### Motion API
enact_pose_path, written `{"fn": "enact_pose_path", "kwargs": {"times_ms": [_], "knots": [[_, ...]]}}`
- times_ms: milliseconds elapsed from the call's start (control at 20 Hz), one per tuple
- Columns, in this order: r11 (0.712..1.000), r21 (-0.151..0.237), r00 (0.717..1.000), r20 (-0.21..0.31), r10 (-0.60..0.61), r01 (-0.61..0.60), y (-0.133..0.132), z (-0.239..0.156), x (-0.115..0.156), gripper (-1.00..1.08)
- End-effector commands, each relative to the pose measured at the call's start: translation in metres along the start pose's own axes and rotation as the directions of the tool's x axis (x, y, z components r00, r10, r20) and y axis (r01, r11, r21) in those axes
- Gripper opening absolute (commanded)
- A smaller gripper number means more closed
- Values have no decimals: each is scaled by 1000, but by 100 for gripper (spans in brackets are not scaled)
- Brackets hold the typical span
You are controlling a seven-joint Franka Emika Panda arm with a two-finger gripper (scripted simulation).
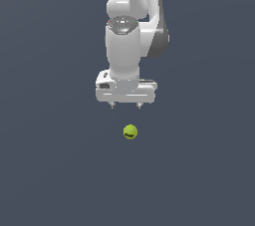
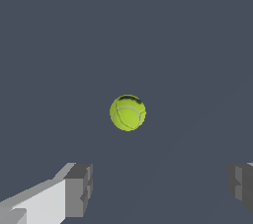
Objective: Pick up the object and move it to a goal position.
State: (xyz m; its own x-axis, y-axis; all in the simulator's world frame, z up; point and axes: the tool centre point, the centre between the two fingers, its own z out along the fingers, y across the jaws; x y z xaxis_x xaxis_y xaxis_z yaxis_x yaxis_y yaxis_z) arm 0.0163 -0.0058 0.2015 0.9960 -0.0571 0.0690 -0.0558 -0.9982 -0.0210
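While hovering: my gripper [image 1: 126,105] is hanging spread wide above the ball [image 1: 130,132], fingers pointing down and pinching nothing.

Ball's place: the yellow-green ball [image 2: 128,112] is lying on the dark counter [image 1: 45,170], below the gripper and apart from it; in the exterior view it is sitting a touch toward that view's right of the gripper's midline.

Fingers: in the wrist view one grey pad [image 2: 79,188] and its partner [image 2: 241,184] are standing well apart, the ball showing beyond the gap between them and much narrower than that gap.

Step in hand, as I judge it: I am lining up for the descent, not yet grasping.

Doing it well: I am judging that a small sideways correction is wanted first, then a straight drop until the pads are flanking the ball at its widest part, then a gentle squeeze, since a round ball may roll if one pad is touching before the other.

Surroundings: nothing else is showing on the counter, and no goal marker is visible in either view.

Obstacles: none visible between gripper and ball.
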Motion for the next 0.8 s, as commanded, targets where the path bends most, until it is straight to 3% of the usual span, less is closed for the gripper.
{"fn": "enact_pose_path", "kwargs": {"times_ms": [0,750], "knots": [[1000,0,1000,0,0,0,0,0,0,100],[1000,-12,1000,-2,-22,22,9,1,0,100]]}}
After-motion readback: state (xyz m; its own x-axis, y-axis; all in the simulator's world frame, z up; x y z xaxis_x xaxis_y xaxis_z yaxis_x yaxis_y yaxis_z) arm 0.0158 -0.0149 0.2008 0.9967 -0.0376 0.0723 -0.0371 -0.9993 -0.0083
